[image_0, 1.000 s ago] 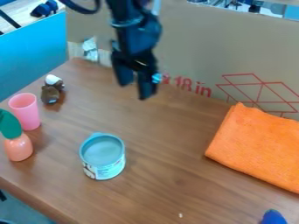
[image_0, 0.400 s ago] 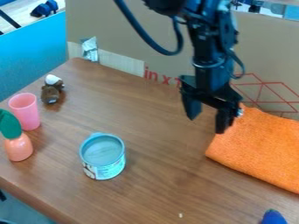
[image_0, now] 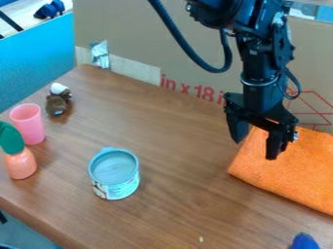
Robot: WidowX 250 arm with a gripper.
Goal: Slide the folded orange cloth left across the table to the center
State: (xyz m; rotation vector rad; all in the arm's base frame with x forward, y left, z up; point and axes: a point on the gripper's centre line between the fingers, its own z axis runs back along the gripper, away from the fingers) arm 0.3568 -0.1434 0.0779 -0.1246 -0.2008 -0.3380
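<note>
The gripper [image_0: 255,148] hangs over the left edge of the orange cloth [image_0: 286,168]. Its jaws are spread, with nothing between them.

Red print on the cardboard [image_0: 137,44] reads "in x 18 in".

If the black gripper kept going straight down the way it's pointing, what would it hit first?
Probably the near-left part of the orange cloth, or the bare wood of the table just beside it; the height of the gripper is hard to judge here.
</note>
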